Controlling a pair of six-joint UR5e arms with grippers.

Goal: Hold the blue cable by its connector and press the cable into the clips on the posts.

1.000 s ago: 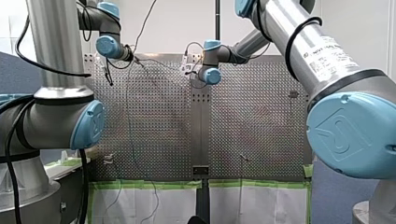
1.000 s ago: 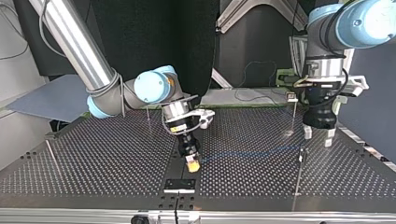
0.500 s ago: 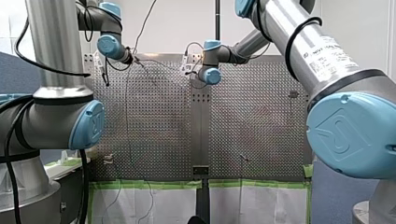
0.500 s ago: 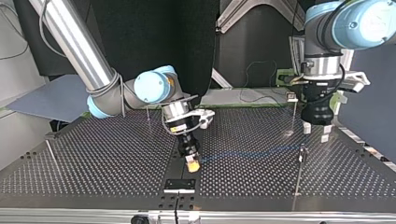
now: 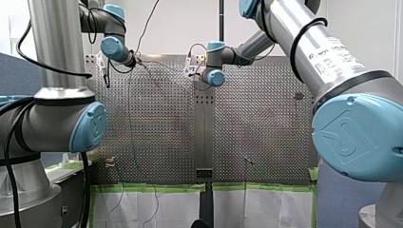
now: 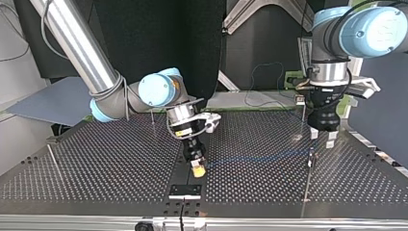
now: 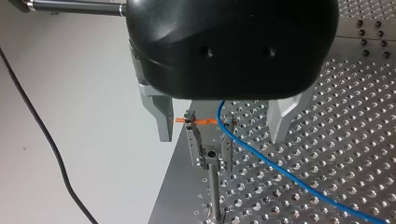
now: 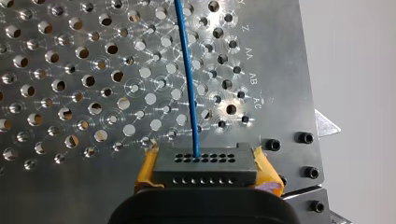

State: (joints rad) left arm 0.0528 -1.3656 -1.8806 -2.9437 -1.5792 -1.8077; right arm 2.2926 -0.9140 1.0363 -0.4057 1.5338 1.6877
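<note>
Blue cable (image 8: 189,84), single, connector (image 8: 205,161) pinched in right hand (image 8: 206,171), left hand (image 7: 223,125) spread above one clip (image 7: 208,140)

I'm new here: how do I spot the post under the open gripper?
Find my left gripper, at the table's right in the top view. The post stands under its open fingers; unlike other posts, the blue cable meets its orange-marked clip.

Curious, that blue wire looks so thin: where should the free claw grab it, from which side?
Probably the straight stretch of blue cable beside the clip, from above: it runs low over the table, and my open left gripper straddles it there. My right gripper holds the connector.
</note>
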